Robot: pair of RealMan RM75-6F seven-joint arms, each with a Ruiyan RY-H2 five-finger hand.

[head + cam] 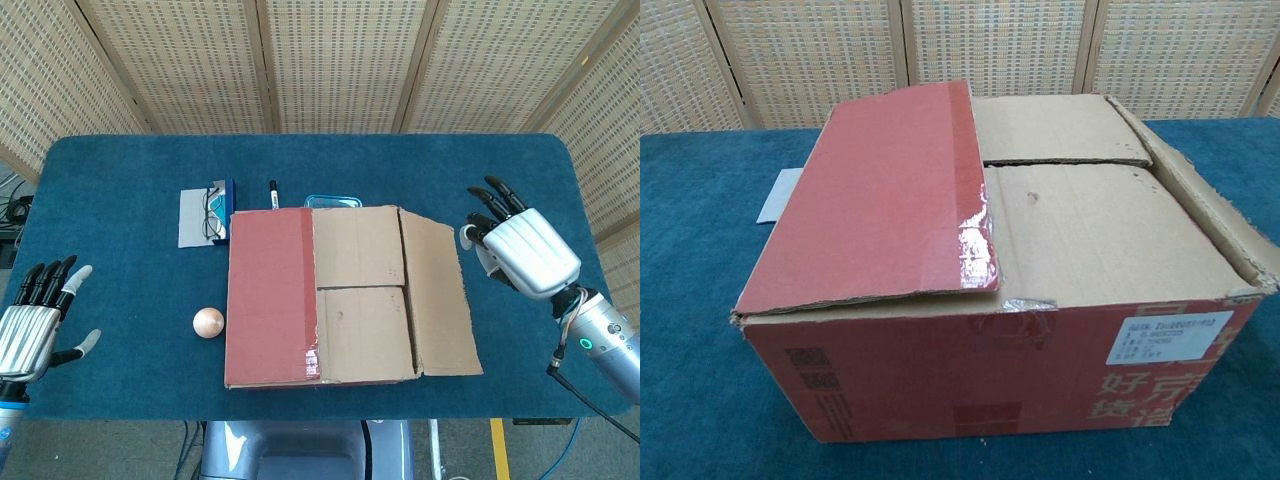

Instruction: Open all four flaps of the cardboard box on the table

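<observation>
The cardboard box (330,295) (980,300) sits mid-table. Its red left flap (270,295) (875,205) lies closed over the top. The right flap (438,295) (1210,215) is folded outward and down past the box's right side. Two brown inner flaps (360,300) (1080,200) lie flat and closed, meeting at a seam. My right hand (520,250) hovers off the right flap's far edge, fingers partly curled, holding nothing. At the table's left front edge my left hand (35,325) is spread and empty. Neither hand shows in the chest view.
Behind the box lie glasses on a grey case (207,215), a black marker (272,193) and a teal-rimmed container (332,203). A small wooden ball (208,322) rests left of the box. White paper (775,195) shows at the box's left in the chest view.
</observation>
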